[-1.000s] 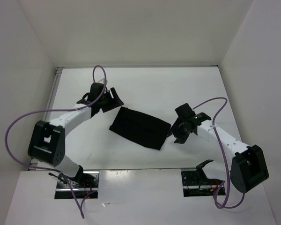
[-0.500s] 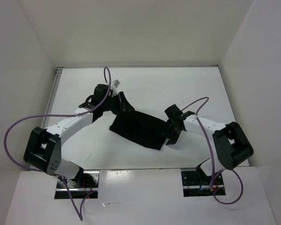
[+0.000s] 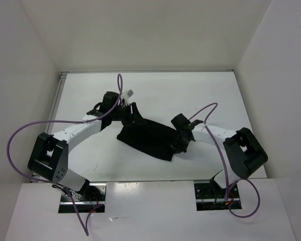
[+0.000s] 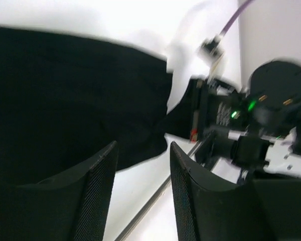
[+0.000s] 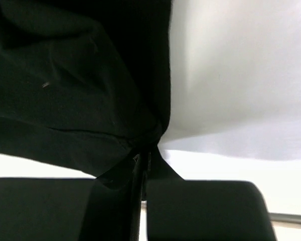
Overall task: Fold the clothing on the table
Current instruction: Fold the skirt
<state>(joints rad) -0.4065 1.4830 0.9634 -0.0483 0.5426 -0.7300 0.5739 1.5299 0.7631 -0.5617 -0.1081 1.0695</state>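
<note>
Soft matte black clothing (image 3: 146,136), glossy white table (image 3: 190,90)

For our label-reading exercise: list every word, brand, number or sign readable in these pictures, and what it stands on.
No text can be read.
Small white print on the right arm's black housing, left wrist view: too blurred to read.
The clothing and the table: no marks visible.
</note>
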